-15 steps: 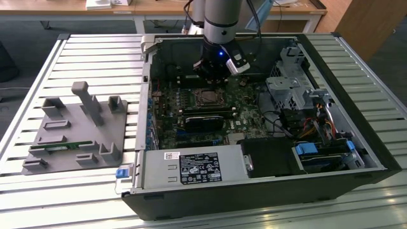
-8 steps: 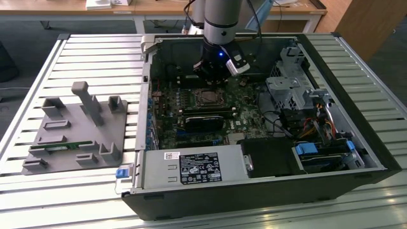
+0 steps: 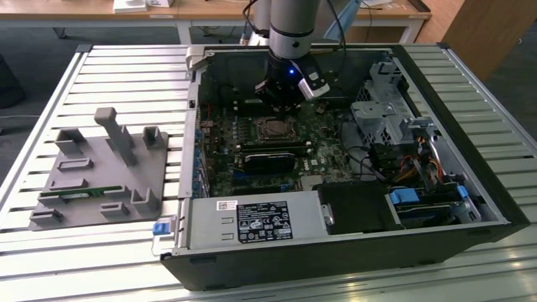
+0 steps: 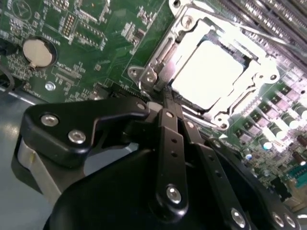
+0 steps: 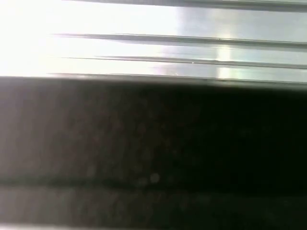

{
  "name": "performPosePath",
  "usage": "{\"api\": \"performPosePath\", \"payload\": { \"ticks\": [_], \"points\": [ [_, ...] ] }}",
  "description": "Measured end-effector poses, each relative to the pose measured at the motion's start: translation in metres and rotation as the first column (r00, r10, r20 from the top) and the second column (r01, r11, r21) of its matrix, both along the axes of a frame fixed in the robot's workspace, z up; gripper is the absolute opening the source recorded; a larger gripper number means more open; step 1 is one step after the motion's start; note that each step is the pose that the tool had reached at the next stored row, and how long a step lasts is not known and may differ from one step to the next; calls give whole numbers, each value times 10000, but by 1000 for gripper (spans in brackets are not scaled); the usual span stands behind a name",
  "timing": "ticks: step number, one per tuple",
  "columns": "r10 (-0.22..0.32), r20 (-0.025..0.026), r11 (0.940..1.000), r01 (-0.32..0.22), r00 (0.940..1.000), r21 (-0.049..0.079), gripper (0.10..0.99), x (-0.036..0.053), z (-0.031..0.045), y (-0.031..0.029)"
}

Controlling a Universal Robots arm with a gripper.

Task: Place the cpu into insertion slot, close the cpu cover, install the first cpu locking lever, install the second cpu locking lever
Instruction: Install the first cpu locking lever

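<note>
In the exterior view my gripper [image 3: 282, 107] reaches down into the open computer case, just behind the insertion slot [image 3: 273, 129] on the green motherboard. The second wrist view shows the cpu [image 4: 206, 72], its pale grey face lying flat in the socket. The silvery cpu cover [image 4: 261, 76] lies down around it as a frame. My gripper [image 4: 165, 94] is shut, its black fingers [image 4: 169, 129] meeting at the socket's near corner beside a silvery bracket [image 4: 149, 76]. I cannot make out anything held between them.
Long black memory slots [image 3: 273, 151] lie just in front of the socket. A metal drive cage [image 3: 386, 113] with cables stands on the exterior view's right and a power supply [image 3: 251, 220] at the front. On the left, a grey fixture [image 3: 100, 170] rests on the slatted table.
</note>
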State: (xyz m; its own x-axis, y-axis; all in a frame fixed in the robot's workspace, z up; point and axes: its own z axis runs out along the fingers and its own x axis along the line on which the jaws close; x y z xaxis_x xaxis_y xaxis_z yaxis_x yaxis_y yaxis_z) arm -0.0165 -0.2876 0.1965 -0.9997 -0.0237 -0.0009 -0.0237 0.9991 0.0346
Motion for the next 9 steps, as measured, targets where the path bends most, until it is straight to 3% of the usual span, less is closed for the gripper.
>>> {"api": "performPosePath", "payload": {
  "ticks": [2,9],
  "points": [
    [-1,23,10000,1,10000,39,106,8,9,16],
    [-1,23,10000,1,10000,39,106,9,238,17]
  ]
}}
